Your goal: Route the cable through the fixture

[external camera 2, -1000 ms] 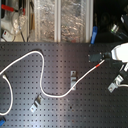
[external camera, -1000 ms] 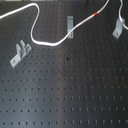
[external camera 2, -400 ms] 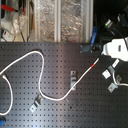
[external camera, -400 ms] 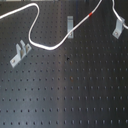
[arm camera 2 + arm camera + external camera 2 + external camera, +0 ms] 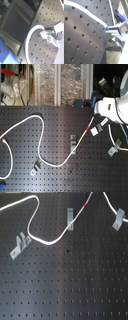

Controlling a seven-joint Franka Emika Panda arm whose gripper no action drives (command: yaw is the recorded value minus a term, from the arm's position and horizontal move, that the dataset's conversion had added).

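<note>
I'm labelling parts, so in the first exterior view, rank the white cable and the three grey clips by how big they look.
1. The cable, far the longest.
2. The U-shaped clip.
3. The upright clip and the forked clip look alike; I won't rank them.

One cable, three clips on my board.
I count one white cable with one red band, and three grey clips.

Black perforated board shown in both exterior views, narrow upright grey clip mounted on it, U-shaped clip with long flat foot placed toward the first exterior view's left
</note>
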